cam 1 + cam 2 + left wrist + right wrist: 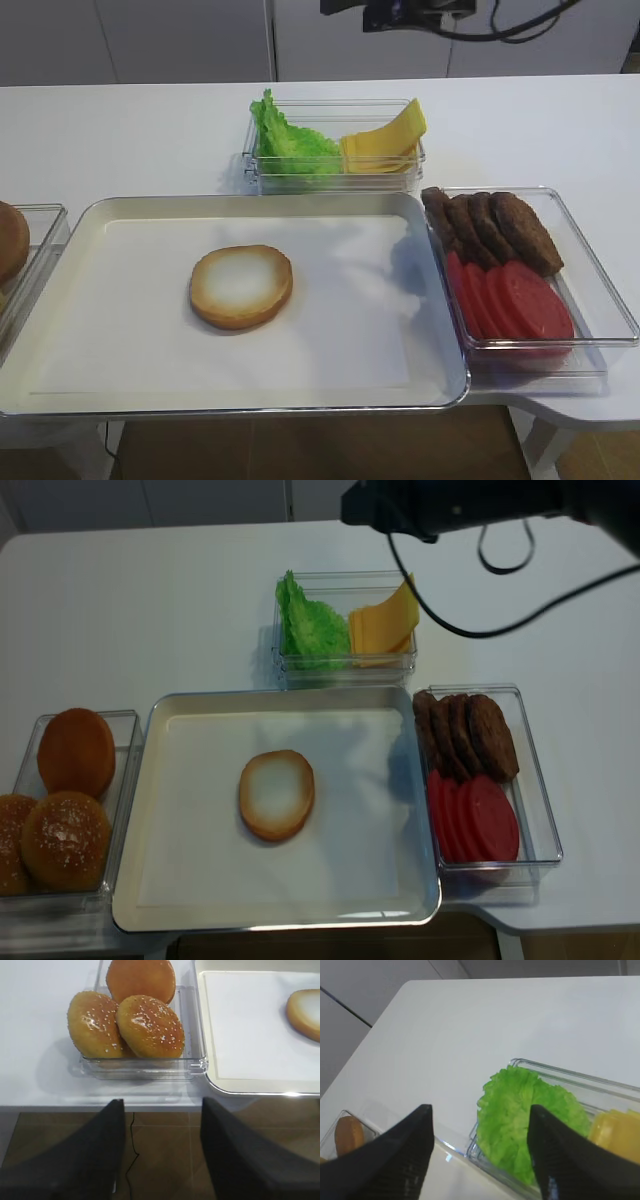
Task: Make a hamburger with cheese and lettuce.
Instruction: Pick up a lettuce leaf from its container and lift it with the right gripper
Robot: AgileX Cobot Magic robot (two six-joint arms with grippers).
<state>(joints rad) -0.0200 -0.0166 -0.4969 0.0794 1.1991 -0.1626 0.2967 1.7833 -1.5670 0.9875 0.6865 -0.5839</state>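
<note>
One hamburger (pixel 241 286) base, a single bun half with its pale cut face up and nothing stacked on it, lies flat a little left of the middle of the tray (pixel 60 395), which sits along the counter's (pixel 120 130) front edge, lined with a sheet of white paper. Behind the tray, toward the counter's back edge, one clear box (pixel 335 178) holds the lettuce (pixel 290 145) on its left side and the cheese (pixel 385 140) on its right; the lettuce stands as one ruffled green bunch leaning up against the left wall, and the cheese is a small leaning stack of yellow slices whose number I cannot tell. At the counter's front right corner, just beside the tray, a second clear box (pixel 600 310) carries four dark patties (pixel 495 230) overlapped at its back and about four red tomato slices (pixel 515 300) overlapped at its front. At the front left corner a third clear box (pixel 192 1062) holds two seeded bun tops (pixel 150 1027) and one plain bun bottom.

Right gripper (pixel 480 1155) hangs over the lettuce end of the back box, jaws apart with nothing between them. Left gripper (pixel 162 1152) hovers off the counter's front left edge, above the floor and short of the bun box, jaws likewise apart and empty.
</note>
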